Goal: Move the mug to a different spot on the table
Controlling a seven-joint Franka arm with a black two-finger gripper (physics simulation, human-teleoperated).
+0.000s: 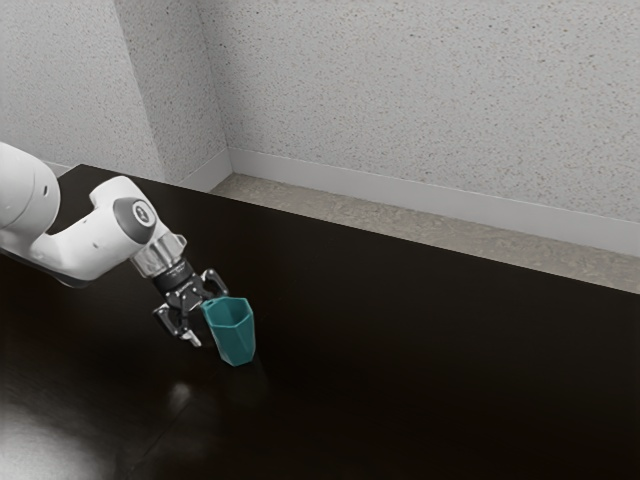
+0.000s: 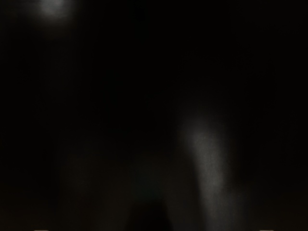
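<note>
Exterior view, gripper (image 1: 198, 308): my fingers stand apart, clamped on nothing.
Mug (image 1: 231, 331): teal, upright on the dark table (image 1: 420, 340), just beyond my fingertips.
Around: speckled wall (image 1: 420, 90) well beyond my fingers.
Wrist view: dark tabletop, pale glare (image 2: 207, 154).

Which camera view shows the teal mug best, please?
The exterior view: the whole teal mug stands in plain sight on the dark table. The wrist view is too dark to make the mug out.
</note>
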